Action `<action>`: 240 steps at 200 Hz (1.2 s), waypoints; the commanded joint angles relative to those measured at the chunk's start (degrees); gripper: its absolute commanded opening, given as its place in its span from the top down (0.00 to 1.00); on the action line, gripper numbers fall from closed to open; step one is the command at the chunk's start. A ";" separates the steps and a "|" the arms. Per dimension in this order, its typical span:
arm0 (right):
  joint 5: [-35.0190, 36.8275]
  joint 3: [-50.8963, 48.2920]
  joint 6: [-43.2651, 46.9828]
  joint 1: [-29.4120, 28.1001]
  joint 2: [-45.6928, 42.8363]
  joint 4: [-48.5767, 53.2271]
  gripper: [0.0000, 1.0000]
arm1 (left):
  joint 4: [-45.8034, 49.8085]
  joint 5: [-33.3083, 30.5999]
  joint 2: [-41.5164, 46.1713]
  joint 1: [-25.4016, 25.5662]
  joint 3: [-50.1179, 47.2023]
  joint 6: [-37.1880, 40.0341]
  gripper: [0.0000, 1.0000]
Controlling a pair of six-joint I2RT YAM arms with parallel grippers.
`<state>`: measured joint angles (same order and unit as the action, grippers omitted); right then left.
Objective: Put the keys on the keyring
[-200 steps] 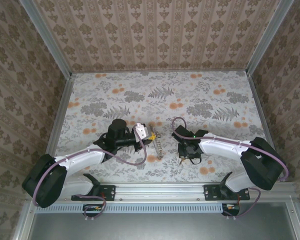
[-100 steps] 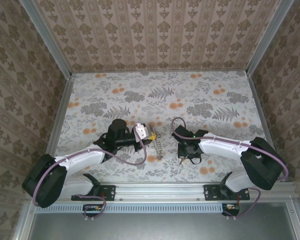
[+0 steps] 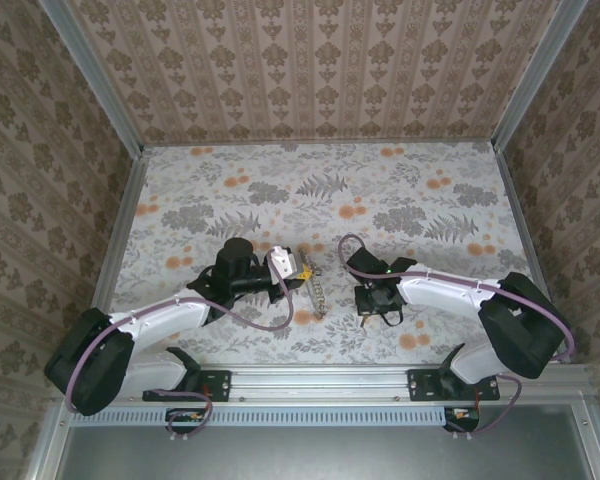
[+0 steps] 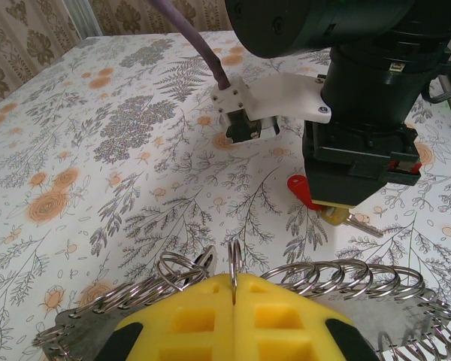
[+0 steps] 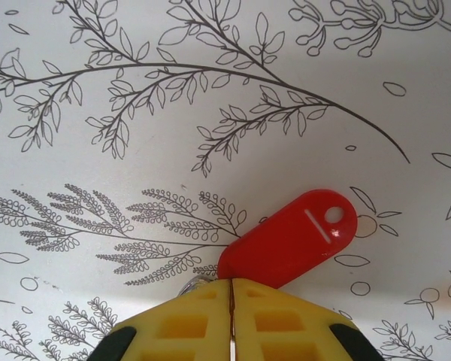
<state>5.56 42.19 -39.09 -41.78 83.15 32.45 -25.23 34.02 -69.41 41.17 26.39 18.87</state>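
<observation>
Step in hand, as judged: pickup of the first key from the tabletop (image 3: 400,190), near its front edge.

1. Left gripper (image 4: 233,289): closed on the keyring (image 4: 338,274), one loop upright between the pads.
2. Right gripper (image 5: 231,316): closing on the red key (image 5: 289,239) tag.
3. Tag long axis: diagonal in the right wrist view, holed end pointing away from the pads.

Next move: lift the tag and align its hole with the held loop.

Two grippers: the left gripper (image 4: 233,289), the right gripper (image 5: 231,289). One keyring (image 4: 338,274). One red key tag (image 5: 293,237). One metal key (image 4: 353,220).
</observation>
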 commanded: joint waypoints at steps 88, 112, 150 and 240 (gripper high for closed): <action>-0.41 0.26 -0.22 0.16 -0.03 0.51 0.93 | 0.21 0.70 0.89 0.40 1.53 0.11 1.00; -0.33 0.35 1.53 0.12 -2.61 0.53 0.93 | 0.55 0.53 1.03 0.36 1.49 0.21 1.00; -4.33 -3.39 13.93 0.27 -16.95 -8.16 0.95 | 0.58 0.52 1.20 0.40 1.40 0.41 1.00; -23.63 -14.74 46.09 1.29 -42.42 -21.76 1.00 | 0.50 1.48 0.77 0.56 1.93 0.37 1.00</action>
<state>-16.27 28.29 -2.42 -40.71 42.30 13.63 -23.90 34.06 -69.36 41.28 26.39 18.87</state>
